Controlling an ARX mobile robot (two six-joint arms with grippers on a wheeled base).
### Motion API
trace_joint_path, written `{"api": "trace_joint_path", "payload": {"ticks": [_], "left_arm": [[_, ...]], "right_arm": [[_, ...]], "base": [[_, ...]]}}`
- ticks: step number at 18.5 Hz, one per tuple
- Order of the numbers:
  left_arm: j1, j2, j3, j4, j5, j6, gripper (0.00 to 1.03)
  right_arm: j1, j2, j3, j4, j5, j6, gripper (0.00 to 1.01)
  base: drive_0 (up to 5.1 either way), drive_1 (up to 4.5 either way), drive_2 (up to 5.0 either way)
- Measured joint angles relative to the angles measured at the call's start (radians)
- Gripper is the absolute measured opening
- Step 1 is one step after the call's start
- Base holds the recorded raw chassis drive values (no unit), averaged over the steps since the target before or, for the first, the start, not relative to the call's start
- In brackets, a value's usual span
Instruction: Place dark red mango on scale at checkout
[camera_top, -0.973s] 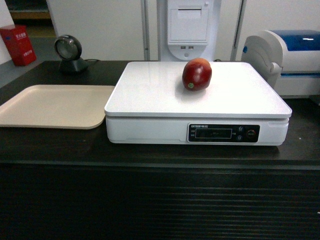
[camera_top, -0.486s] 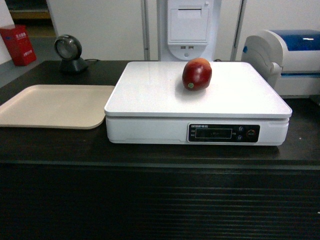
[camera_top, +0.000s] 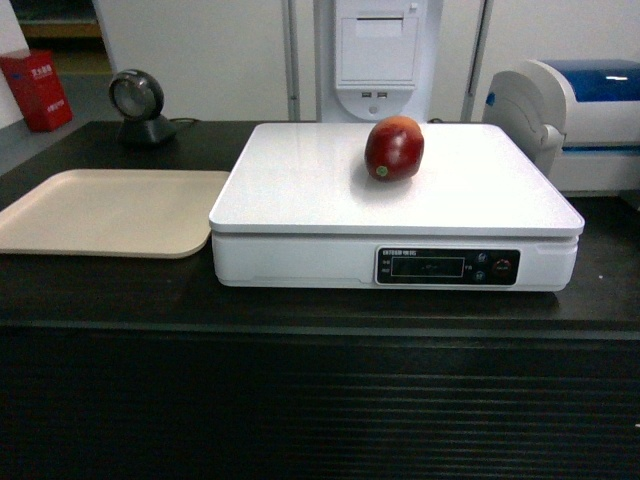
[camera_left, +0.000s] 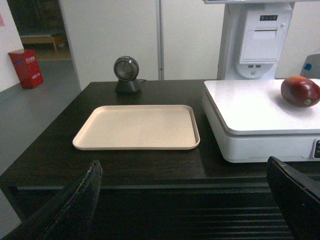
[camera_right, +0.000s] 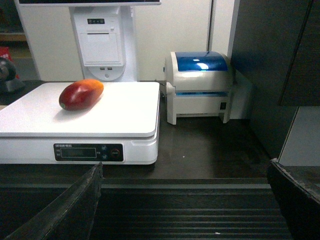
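Jaws of both arms hang released and empty, short of the worktop, with the dark red mango (camera_top: 394, 148) lying free on the scale (camera_top: 300, 190)

Judging by this, the placing looks done; the sensible finish is to keep both grippers (camera_left: 185, 200) (camera_right: 185, 200) clear of the white platform so nothing disturbs the weighing or nudges the fruit, which lies on its side toward the rear and could roll. Only the dark finger edges show at the wrist views' lower corners; the scale's display is too dim to read, and the label printer (camera_right: 199, 86) is cut off in the head view
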Motion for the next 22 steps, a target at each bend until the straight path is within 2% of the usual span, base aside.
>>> {"api": "trace_joint_path", "payload": {"ticks": [22], "left_arm": [[0.0,0.0,0.0,0.0,0.0,-0.001,0.98]], "right_arm": [[0.0,0.0,0.0,0.0,0.0,0.0,0.98]], "base": [[0.0,0.0,0.0]]}}
